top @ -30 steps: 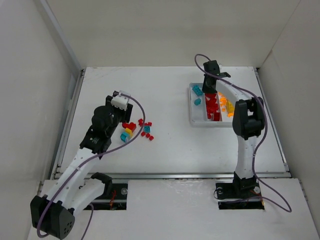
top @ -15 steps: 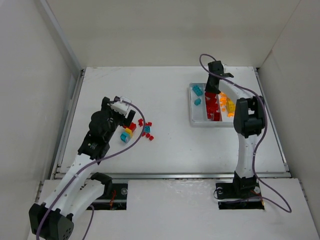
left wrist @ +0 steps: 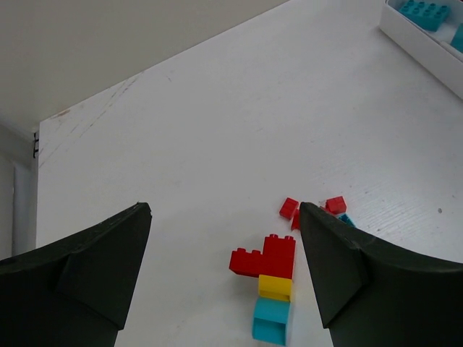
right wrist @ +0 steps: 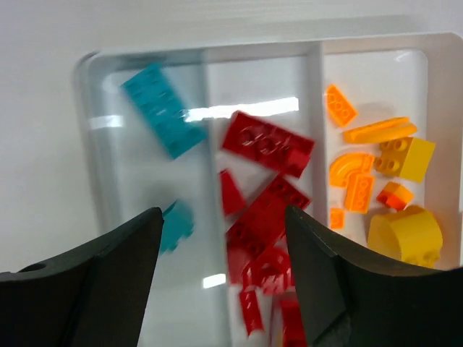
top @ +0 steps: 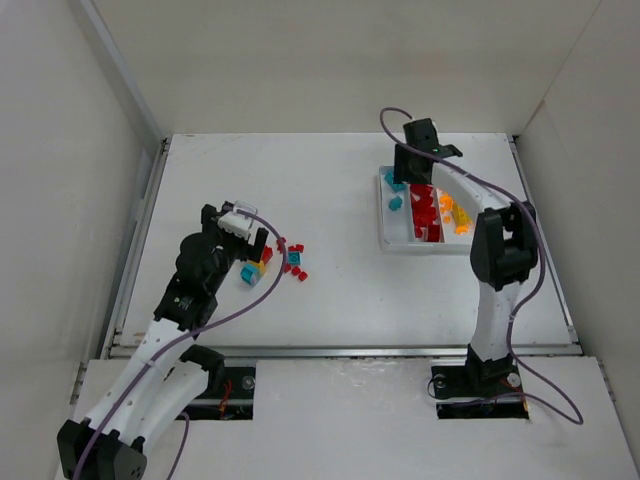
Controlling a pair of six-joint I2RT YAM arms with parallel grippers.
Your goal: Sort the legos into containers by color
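My left pincer hangs open over the loose legos, which lie low and right of centre between its fingers, their red-yellow-teal row running up the frame. My right pincer, open and empty, is over the tray, upper right in the overhead view.

A white worktop filled the overhead view, boxed in by a plain pale back wall, a left wall and a right wall. A metal rail ran along its near edge. Faint scuff marks showed near one far corner.
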